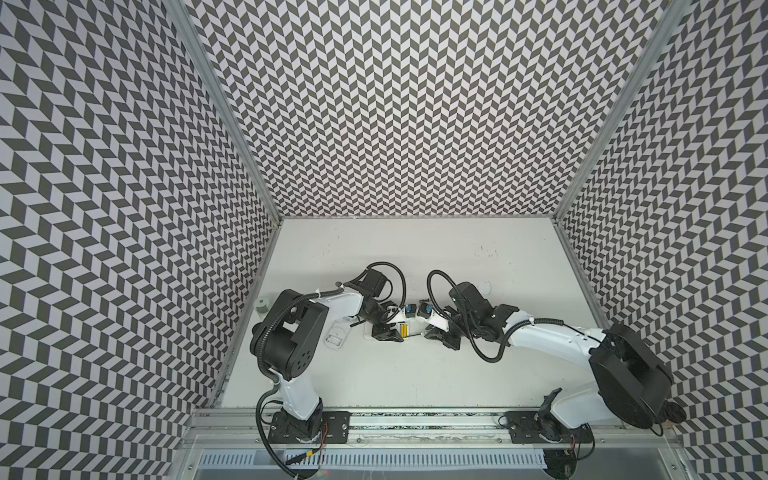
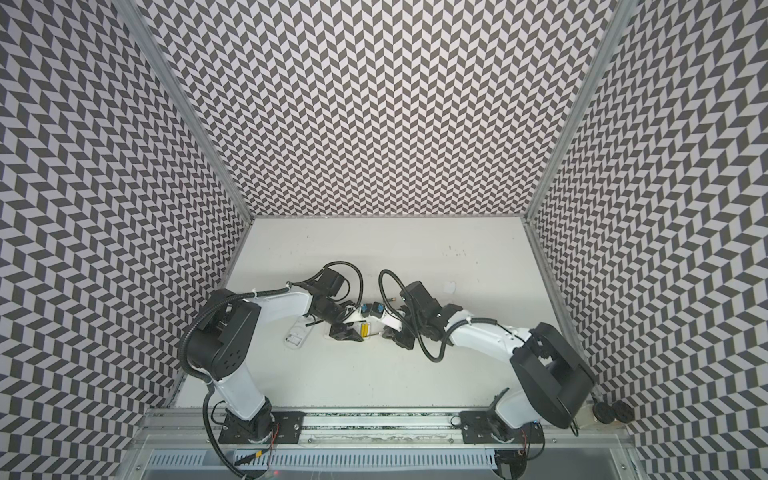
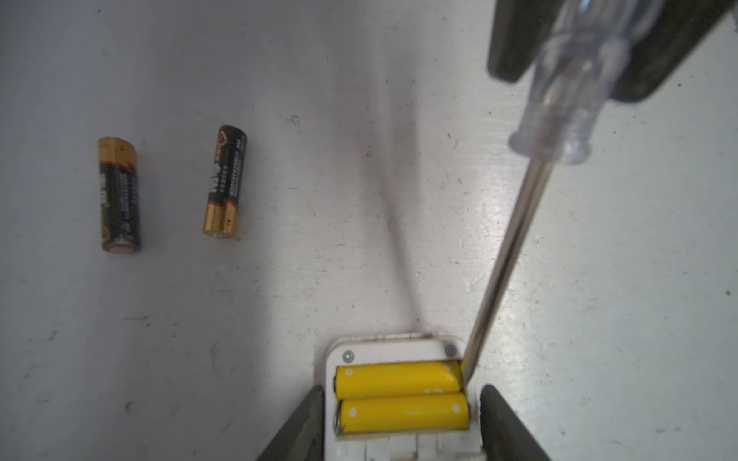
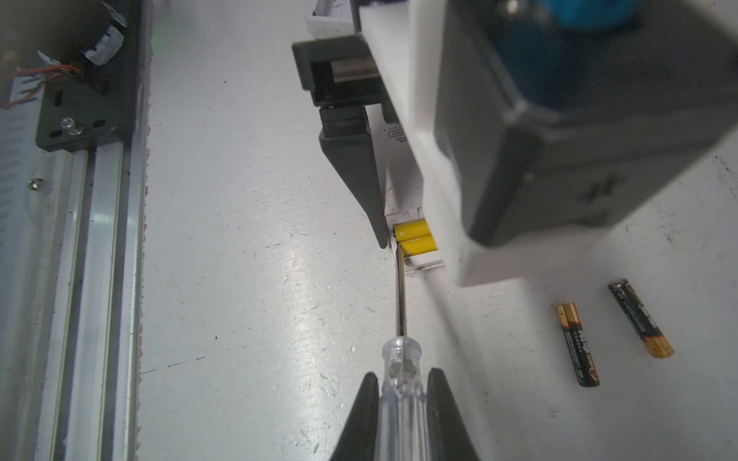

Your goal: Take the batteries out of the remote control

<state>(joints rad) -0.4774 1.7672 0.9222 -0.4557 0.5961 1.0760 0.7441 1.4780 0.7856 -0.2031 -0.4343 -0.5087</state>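
White table (image 1: 415, 374), chevron walls (image 1: 415, 104). The right gripper (image 4: 404, 375) is clamped on the screwdriver (image 3: 507, 255), tip at the 3 o'clock end of two yellow cells (image 1: 403, 330) in the remote (image 3: 395, 351). The black cells (image 3: 225, 179) lie loose on the table. The left gripper (image 3: 401, 393) straddles the remote, can't tell if it's pinching. If it's loose, the remote skids and the tip slips.

White arm links (image 1: 297, 395) carry black joint housings (image 1: 291, 332), ribbed black cables (image 1: 260, 353) and dark tapered fingers (image 4: 361, 415).

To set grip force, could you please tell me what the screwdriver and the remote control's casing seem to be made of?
The screwdriver: its shaft looks like polished metal, with mirror glints along it; its handle is clear, glossy, probably plastic, see-through. The remote control: the casing is probably white plastic, smooth, fairly matte, with rounded moulded corners.
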